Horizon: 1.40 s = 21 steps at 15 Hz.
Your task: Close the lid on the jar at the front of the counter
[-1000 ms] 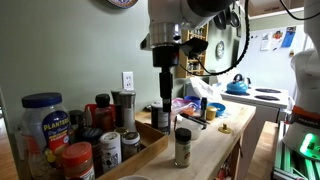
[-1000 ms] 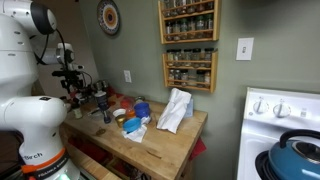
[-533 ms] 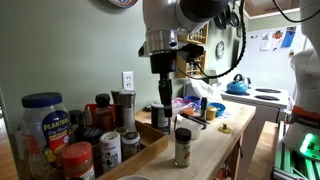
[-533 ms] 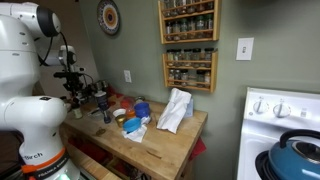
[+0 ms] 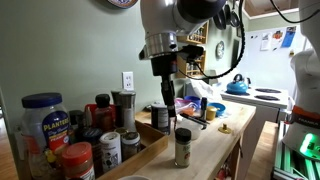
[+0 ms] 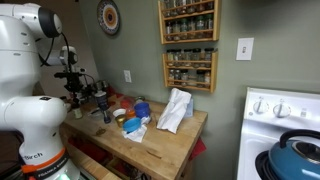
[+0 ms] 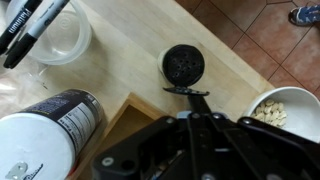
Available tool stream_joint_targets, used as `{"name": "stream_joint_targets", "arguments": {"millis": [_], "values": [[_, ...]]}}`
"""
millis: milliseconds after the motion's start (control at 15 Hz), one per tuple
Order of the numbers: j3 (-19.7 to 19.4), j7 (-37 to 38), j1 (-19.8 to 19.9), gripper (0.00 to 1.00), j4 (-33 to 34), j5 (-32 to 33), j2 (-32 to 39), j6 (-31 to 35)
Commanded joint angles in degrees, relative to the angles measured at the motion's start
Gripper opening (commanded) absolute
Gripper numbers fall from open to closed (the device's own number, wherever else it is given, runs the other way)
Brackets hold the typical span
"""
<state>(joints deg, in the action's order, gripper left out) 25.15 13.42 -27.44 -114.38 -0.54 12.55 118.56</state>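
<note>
Need only drop and ease outward from the clenched, empty gripper [image 5: 167, 109] onto the black lid [image 5: 182, 133] topping the upright spice jar [image 5: 182, 151] by the counter's [image 5: 208, 150] front edge.

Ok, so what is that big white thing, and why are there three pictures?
The big white thing is a robot arm, steered by a person. Two pictures come from cameras standing in the room. The third comes from a camera on the arm's wrist, looking down. At the arm's end is its black gripper, a hand with two fingers. They look pressed together and hold nothing. Close by it, on the long pale wooden counter, stands a small clear glass spice jar with a round black lid. Also there are a big jar with a blue lid, a jar with a red lid and a white bowl of pale nuts.
</note>
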Motion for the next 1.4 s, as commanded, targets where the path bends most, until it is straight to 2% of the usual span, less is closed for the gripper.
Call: {"name": "stream_joint_targets", "arguments": {"millis": [0,1333], "values": [[-0.56,0.71,-0.84,0.0,0.91,0.26,0.72,-2.16],[-1.26,0.03,-0.27,0.0,-0.68,-1.27,1.87,-1.94]]}}
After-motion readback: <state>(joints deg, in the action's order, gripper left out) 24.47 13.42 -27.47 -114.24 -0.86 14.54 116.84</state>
